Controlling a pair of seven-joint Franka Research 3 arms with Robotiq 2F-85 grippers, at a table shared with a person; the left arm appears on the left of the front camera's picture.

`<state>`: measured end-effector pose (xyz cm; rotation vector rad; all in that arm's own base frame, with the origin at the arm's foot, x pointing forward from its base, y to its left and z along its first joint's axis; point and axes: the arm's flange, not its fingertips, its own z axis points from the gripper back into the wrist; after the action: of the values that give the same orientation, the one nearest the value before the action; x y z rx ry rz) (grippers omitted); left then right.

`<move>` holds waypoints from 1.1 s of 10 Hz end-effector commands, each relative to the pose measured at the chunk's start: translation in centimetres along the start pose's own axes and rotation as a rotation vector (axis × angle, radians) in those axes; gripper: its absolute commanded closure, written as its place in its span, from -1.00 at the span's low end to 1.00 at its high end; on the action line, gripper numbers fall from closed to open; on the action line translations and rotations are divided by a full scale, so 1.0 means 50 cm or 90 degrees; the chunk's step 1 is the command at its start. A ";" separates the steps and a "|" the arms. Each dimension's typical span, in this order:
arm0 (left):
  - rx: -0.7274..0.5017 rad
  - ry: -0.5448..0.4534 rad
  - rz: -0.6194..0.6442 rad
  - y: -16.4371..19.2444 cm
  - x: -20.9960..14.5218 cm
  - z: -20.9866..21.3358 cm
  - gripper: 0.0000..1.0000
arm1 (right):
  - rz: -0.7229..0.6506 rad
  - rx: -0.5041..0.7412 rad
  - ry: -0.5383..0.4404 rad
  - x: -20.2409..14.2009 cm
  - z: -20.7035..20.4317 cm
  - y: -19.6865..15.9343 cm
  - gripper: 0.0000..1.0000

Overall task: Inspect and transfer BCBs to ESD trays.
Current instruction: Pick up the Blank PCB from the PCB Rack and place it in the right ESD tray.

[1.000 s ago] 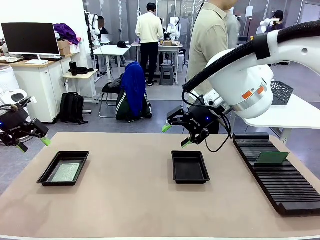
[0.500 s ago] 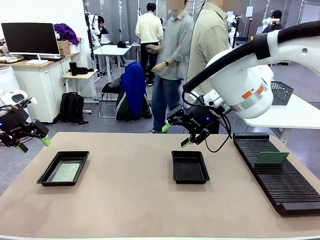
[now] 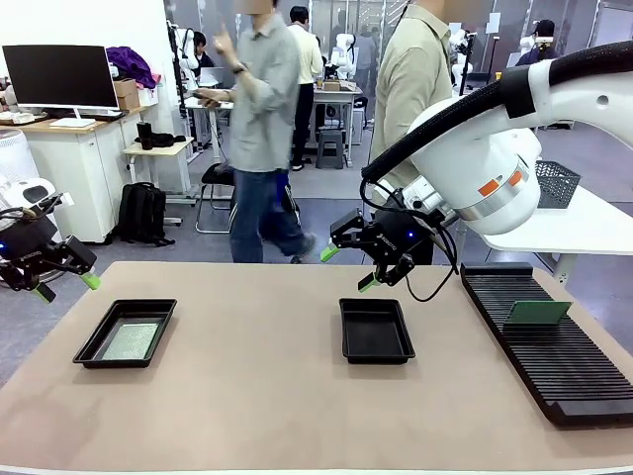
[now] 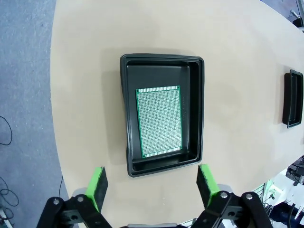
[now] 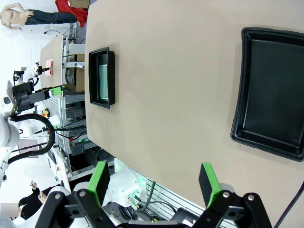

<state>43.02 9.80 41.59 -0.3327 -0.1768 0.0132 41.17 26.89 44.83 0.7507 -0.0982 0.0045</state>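
On the desk (image 3: 257, 406), a ribbed rack (image 3: 564, 366) is holding an upright BCB (image 3: 537, 313) at right; the left ESD tray (image 3: 99, 341) is cradling a flat BCB (image 3: 131, 340), the middle ESD tray (image 3: 375, 332) lying bare. The left end effector (image 3: 67, 287) and right end effector (image 3: 349, 268) are hovering wide open, empty. If pinched off-centre, the thin upright board would likely risk a slip.

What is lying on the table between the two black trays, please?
Nothing. In the front view, only bare tan table stretches between the left tray and the right tray; the right wrist view shows the same.
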 end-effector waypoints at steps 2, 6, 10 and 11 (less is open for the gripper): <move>-0.001 -0.006 0.000 0.003 0.003 -0.002 -1.00 | -0.004 -0.005 0.001 0.002 -0.002 0.001 -1.00; -0.001 -0.006 0.000 0.003 0.003 -0.002 -1.00 | 0.002 -0.002 -0.011 -0.009 0.019 -0.006 -1.00; -0.001 -0.006 0.000 0.003 0.003 -0.002 -1.00 | 0.031 -0.039 -0.036 -0.048 0.157 -0.014 -1.00; -0.001 -0.006 0.000 0.003 0.003 -0.002 -1.00 | 0.048 -0.061 -0.045 -0.054 0.196 -0.016 -1.00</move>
<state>43.02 9.82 41.58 -0.3328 -0.1769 0.0137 38.65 21.31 50.02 0.6940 -0.1923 0.0409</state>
